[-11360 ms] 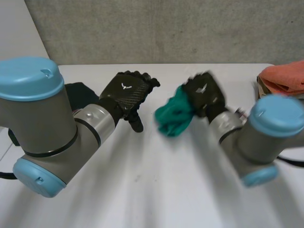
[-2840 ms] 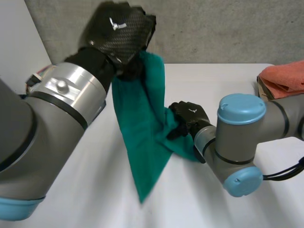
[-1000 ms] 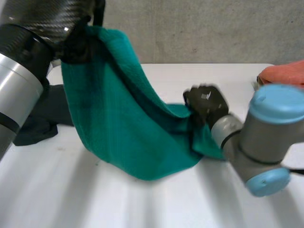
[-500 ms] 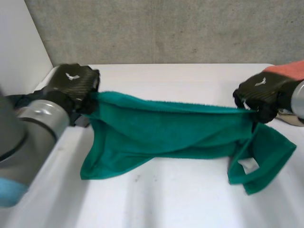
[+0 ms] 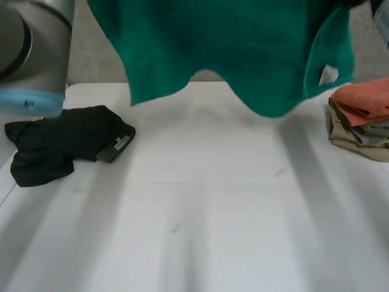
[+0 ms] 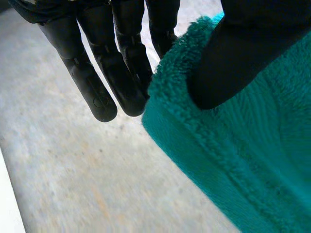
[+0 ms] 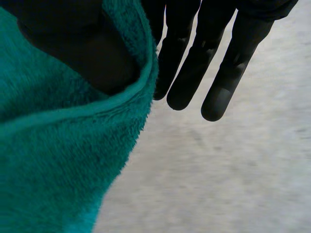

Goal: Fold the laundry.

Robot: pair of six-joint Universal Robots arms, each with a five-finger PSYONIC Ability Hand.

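Note:
A green towel [image 5: 231, 55] hangs spread out high above the far half of the white table [image 5: 200, 213], its lower edge sagging and a white label showing on its right side. My left hand [image 6: 121, 58] pinches the towel [image 6: 243, 160] at one top corner, thumb pressed on the cloth against straight fingers. My right hand [image 7: 194, 58] pinches the towel [image 7: 63, 160] at the other top corner the same way. The left arm [image 5: 30, 55] stands at the head view's left.
A crumpled black garment [image 5: 61, 143] lies on the table's left side. A stack of folded cloths [image 5: 361, 118], orange on top, sits at the right edge. The grey wall [image 5: 91, 55] rises behind the table.
Both hands have lifted the towel from just over the table to high above it, out past the head view's upper edge. The towel now hangs flat and stretched between them.

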